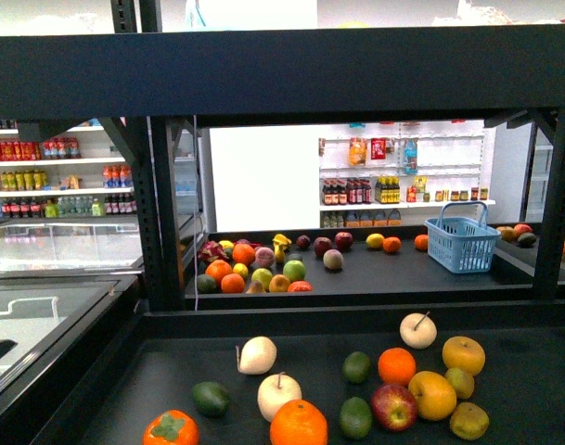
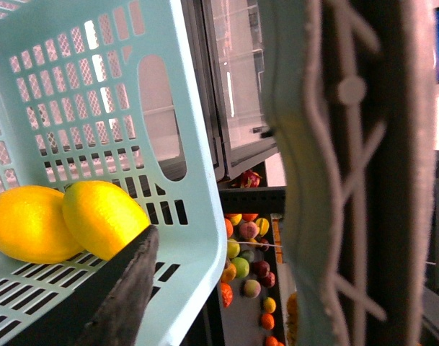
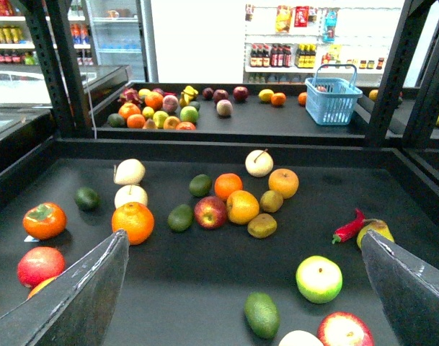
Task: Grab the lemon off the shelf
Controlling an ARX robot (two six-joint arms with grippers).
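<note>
Left wrist view: two lemons (image 2: 68,220) already lie in the pale blue basket (image 2: 197,180); the left gripper's hold cannot be told.
Right gripper (image 3: 241,288): spread wide, empty, above the shelf (image 3: 205,281).
Remaining: by my judgement, any further lemon on the shelf tier, none surely identified.

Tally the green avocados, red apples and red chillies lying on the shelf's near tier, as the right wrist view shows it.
Green avocados: 4
Red apples: 3
Red chillies: 1
Total: 8
</note>
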